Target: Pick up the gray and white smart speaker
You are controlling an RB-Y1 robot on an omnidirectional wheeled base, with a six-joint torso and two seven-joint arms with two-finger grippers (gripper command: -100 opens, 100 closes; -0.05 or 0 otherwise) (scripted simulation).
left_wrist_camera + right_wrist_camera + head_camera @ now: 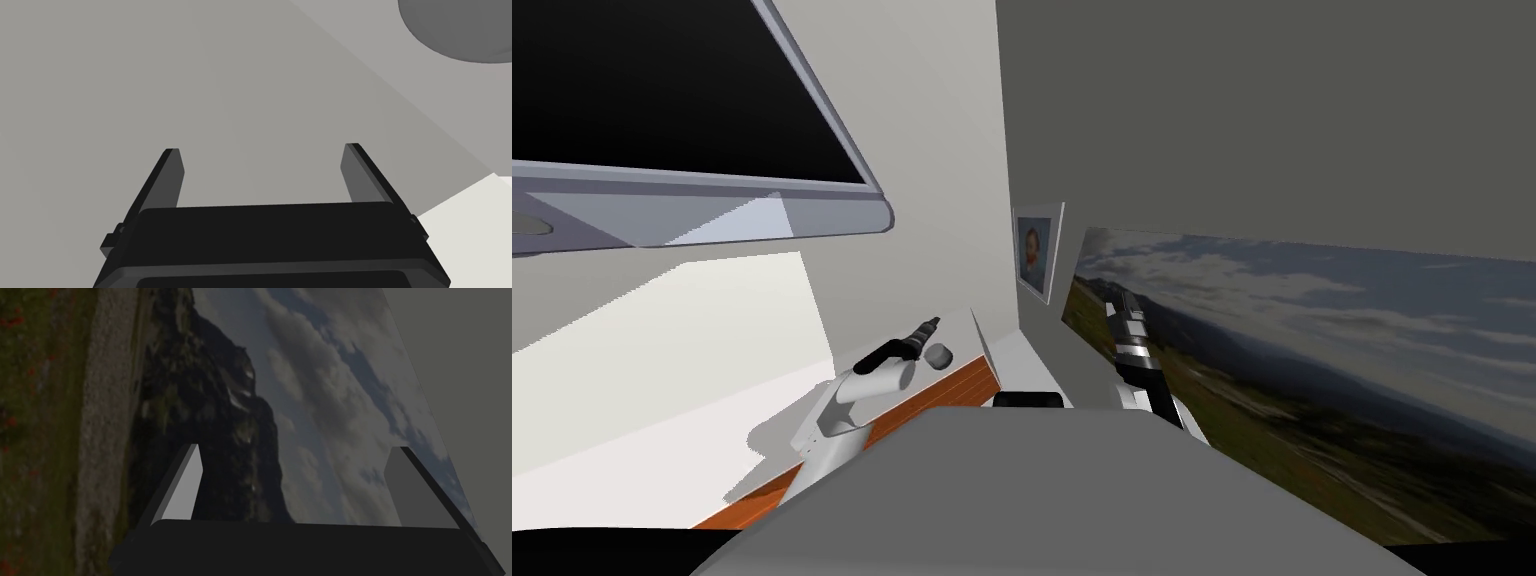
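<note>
A small round grey speaker (940, 355) sits on a white ledge above an orange-brown wooden strip, close to the wall corner. My left gripper (934, 321) is just beside and slightly above it, fingers open and empty. In the left wrist view the speaker (460, 30) appears as a grey rounded body off to one side of the open gripper (262, 147), beyond the fingertips and not between them; a flat grey surface lies ahead. My right gripper (1110, 290) is raised at the right, near the wall, and stands open (295, 448) with nothing in it.
A large flat screen (692, 110) with a grey frame hangs overhead at the left. A small framed portrait (1034, 250) and a wide landscape picture (1312, 350) are on the dark wall at the right. The wooden strip (932, 395) runs below the speaker.
</note>
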